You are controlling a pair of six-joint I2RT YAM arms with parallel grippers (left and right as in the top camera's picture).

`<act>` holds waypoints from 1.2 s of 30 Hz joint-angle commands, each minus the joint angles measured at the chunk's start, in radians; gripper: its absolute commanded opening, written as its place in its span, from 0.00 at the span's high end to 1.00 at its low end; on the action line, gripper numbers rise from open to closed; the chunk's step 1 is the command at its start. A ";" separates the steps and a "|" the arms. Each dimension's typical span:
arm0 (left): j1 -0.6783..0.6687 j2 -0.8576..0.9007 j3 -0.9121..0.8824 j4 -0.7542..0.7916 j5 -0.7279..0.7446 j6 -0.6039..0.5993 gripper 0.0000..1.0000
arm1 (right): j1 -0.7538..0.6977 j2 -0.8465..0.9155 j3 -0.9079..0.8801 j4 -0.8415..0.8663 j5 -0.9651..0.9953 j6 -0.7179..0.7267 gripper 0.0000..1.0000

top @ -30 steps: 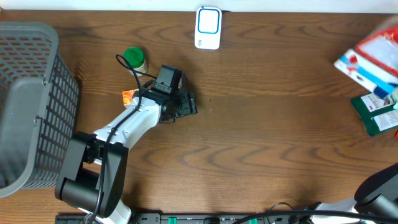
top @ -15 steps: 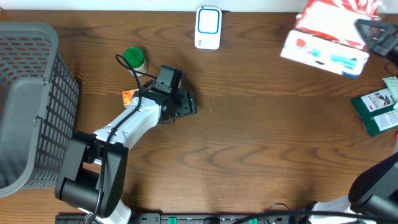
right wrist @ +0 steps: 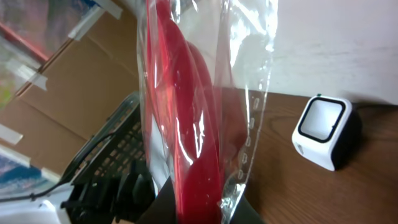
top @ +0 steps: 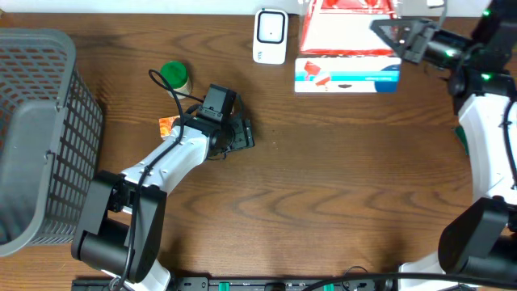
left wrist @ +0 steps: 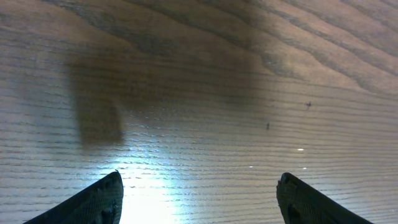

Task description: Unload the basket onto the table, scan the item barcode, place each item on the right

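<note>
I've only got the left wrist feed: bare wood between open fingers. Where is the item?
Observer: The right tool grips a red-and-white packet in clear plastic near the table's far edge.
Operator: Where's the scanner from there?
Observer: The white scanner stands beside the packet, on the side toward the left arm.
Operator: Anything close to my left tool?
Observer: A green-capped bottle stands close by, outside your view.
</note>
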 commanded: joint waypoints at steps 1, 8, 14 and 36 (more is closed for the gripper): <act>-0.001 -0.013 0.006 0.040 0.102 -0.054 0.21 | 0.009 -0.010 0.006 -0.026 0.110 0.019 0.99; -0.002 -0.013 0.006 0.316 0.370 -0.193 0.21 | 0.008 -0.010 0.006 -0.085 0.160 0.016 0.99; -0.001 -0.013 0.006 0.595 0.372 -0.302 0.21 | 0.019 -0.010 0.006 -0.173 0.169 -0.031 0.99; 0.124 -0.013 0.040 0.910 0.486 -0.090 0.02 | 0.082 -0.010 0.006 -0.313 0.142 -0.097 0.99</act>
